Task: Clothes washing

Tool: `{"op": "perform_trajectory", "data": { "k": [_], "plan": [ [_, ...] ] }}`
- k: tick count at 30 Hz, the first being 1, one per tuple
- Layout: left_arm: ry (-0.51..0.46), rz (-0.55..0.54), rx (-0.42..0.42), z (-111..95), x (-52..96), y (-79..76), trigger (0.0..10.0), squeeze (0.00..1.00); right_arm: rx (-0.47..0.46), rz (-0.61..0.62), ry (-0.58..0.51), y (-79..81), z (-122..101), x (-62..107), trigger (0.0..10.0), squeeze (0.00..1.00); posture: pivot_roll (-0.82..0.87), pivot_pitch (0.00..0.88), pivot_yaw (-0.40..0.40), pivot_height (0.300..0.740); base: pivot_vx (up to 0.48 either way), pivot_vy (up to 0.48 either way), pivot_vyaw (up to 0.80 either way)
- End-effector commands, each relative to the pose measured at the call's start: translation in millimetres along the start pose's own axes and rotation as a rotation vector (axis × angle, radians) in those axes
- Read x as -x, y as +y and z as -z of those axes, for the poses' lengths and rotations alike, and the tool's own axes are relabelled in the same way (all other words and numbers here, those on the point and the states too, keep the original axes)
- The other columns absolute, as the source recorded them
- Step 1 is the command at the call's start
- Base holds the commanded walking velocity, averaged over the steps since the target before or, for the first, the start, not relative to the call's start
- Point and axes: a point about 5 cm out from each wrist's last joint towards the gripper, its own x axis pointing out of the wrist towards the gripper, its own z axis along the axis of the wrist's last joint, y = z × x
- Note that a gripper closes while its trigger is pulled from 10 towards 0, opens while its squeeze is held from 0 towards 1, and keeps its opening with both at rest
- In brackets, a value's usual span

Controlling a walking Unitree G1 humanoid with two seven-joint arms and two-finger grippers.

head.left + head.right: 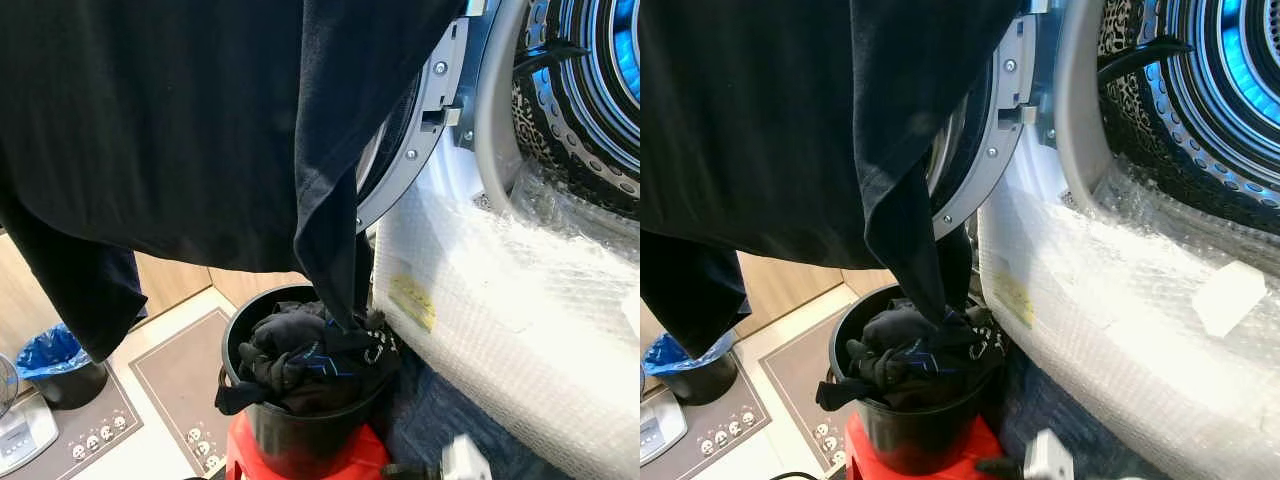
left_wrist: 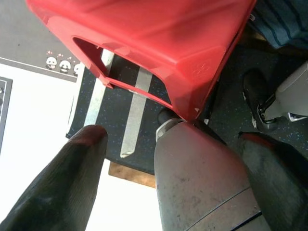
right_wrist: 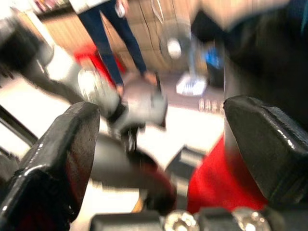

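- Left eye view first, operator: a dark garment (image 1: pixel 180 120) hangs across the upper left of your scene, its lowest fold trailing down into the black bucket (image 1: pixel 262 425) of dark laundry (image 1: pixel 310 355); what holds it up is out of sight above, so you cannot tell the carrier; my judgement is that it just hangs there, with neither gripper carrying it to the drum.
- The bucket stands on a red stool (image 1: pixel 300 462), just left of the washing machine; that height probably keeps the laundry within reach and close to the opening.
- The washer door (image 1: pixel 420 130) stands swung open behind the hanging cloth; the drum (image 1: pixel 1230 80) lies to the far right, lit blue inside, with a leopard-print item (image 1: pixel 1120 30) at its near edge; bubble wrap (image 1: pixel 520 310) covers the machine's front below the opening.
- Left wrist view: the left gripper (image 2: pixel 178 173) hangs low beside the stool, its fingers (image 2: pixel 62 187) apart and empty; it looks idle.
- Right wrist view, blurred: the right gripper (image 3: pixel 159 159) has its fingers (image 3: pixel 57 159) spread wide, nothing between them; a person's legs (image 3: pixel 113 43) stand beyond.
- The garment sits up and left of the drum, well apart from both sets of fingers; you would carry it right and farther in.
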Motion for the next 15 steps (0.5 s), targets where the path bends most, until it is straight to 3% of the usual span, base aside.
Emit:
{"op": "perform_trajectory", "data": {
  "k": [1,3,7,9,10,13,15],
  "plan": [
    [0.021,-0.001,-0.006,5,0.6,-0.7,10.0,0.00,0.039,-0.015,-0.015,2.4,-18,-0.2,10.0,0.00,-0.11,0.000,0.048,0.740,0.000,0.000,0.00],
    [0.021,-0.004,-0.007,4,0.4,-1.0,10.0,0.00,0.099,0.005,0.001,0.4,-28,-5.9,10.0,0.00,-0.11,0.000,0.046,0.740,0.000,0.000,0.00],
    [0.020,-0.005,-0.008,4,0.4,-1.0,10.0,0.00,0.132,0.039,0.004,-2.5,-33,-9.8,10.0,0.00,-0.10,0.000,0.044,0.740,0.000,0.000,0.00],
    [0.023,-0.009,-0.006,4,0.5,-0.9,10.0,0.00,0.191,0.165,-0.001,-13.0,-45,-24.4,10.0,0.00,-0.10,0.000,0.042,0.740,0.000,0.000,0.00],
    [0.023,-0.009,-0.006,4,0.5,-0.9,10.0,0.00,0.191,0.165,-0.001,-13.0,-45,-24.4,10.0,0.00,-0.10,0.000,0.042,0.740,0.000,0.000,0.00],
    [0.029,-0.014,0.002,6,0.9,-0.1,10.0,0.00,0.278,0.361,-0.010,-29.3,-52,-38.1,10.0,0.00,-0.09,0.000,0.039,0.740,0.000,0.000,0.00],
    [0.037,-0.020,0.008,10,1.7,0.9,10.0,0.00,0.276,0.471,-0.041,-36.7,-56,-46.0,10.0,0.00,-0.08,0.000,0.040,0.740,0.000,0.000,0.00]
  ]
}}
